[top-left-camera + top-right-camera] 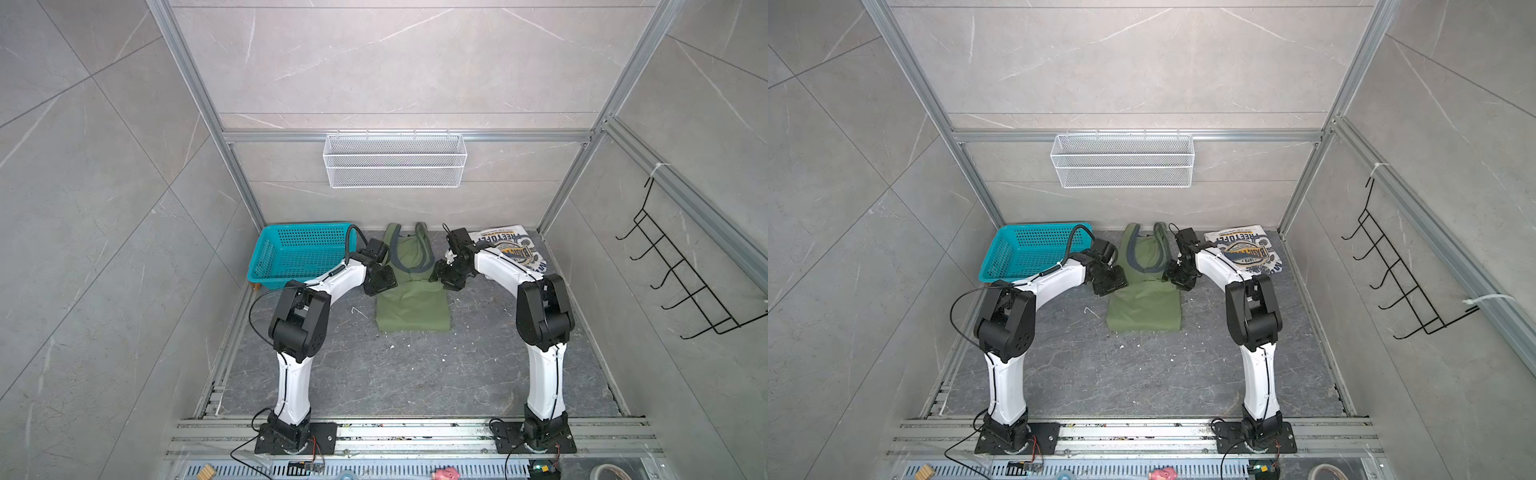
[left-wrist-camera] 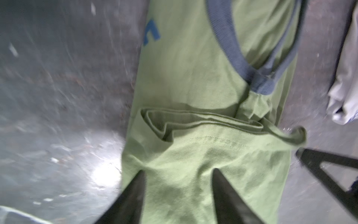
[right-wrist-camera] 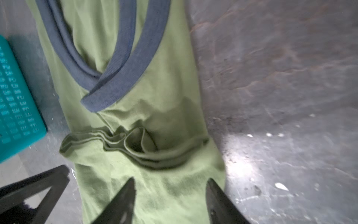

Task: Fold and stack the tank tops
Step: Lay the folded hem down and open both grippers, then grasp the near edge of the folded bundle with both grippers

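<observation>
Left gripper (image 2: 179, 171), right gripper (image 3: 170, 178) spread, empty, over olive tank top (image 1: 413, 307), centre of both top views (hem folded up).

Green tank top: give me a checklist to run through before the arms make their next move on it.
1. Left tool open, no cloth pinched: ok.
2. Right tool open, no cloth pinched: ok.
3. Green tank top lower half folded up neatly: not ok, the hem lies bunched and looped across the middle.
4. Straps folded in: not ok, they lie at full length.
5. White tank top folded as stack base: cannot tell, the right arm covers part of it.
6. Teal basket apart from the green top: ok.
</observation>
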Available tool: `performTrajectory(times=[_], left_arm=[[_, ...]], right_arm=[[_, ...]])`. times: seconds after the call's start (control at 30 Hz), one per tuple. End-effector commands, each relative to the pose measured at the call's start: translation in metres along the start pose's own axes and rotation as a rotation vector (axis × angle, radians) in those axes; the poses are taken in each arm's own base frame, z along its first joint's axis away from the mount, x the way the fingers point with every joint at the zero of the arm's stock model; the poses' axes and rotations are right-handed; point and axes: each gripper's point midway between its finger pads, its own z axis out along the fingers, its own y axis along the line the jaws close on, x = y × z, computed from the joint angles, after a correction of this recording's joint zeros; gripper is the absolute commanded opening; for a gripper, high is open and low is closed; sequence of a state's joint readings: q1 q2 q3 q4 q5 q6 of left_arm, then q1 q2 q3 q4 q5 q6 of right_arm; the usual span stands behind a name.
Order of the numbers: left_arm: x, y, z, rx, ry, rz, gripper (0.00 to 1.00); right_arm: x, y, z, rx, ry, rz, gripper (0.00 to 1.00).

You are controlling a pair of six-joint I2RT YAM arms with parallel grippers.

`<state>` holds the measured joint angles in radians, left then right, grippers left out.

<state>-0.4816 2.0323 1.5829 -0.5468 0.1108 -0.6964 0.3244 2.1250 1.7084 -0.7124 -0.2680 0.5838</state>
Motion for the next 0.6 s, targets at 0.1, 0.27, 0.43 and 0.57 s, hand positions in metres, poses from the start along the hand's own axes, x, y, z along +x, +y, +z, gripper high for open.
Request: performTrajectory(times=[0.1, 0.27, 0.43, 0.57], left_arm=[[-0.009, 0.008, -0.070, -0.045, -0.123, 0.082, 0.75], [0.046, 0.037, -0.082, 0.007, -0.100, 0.047, 0.75], [0.095, 0.056, -0.078, 0.123, -0.081, 0.007, 0.75], [0.117, 0.057, -0.069, 0.240, -0.078, -0.003, 0.73]], right_arm=[[0.015, -0.006, -0.060, 0.037, -0.069, -0.067, 0.70], [0.072, -0.027, -0.073, -0.030, -0.063, -0.047, 0.69], [0.125, -0.041, -0.068, -0.143, -0.045, 0.008, 0.67], [0.152, -0.053, -0.052, -0.212, -0.038, 0.054, 0.67]])
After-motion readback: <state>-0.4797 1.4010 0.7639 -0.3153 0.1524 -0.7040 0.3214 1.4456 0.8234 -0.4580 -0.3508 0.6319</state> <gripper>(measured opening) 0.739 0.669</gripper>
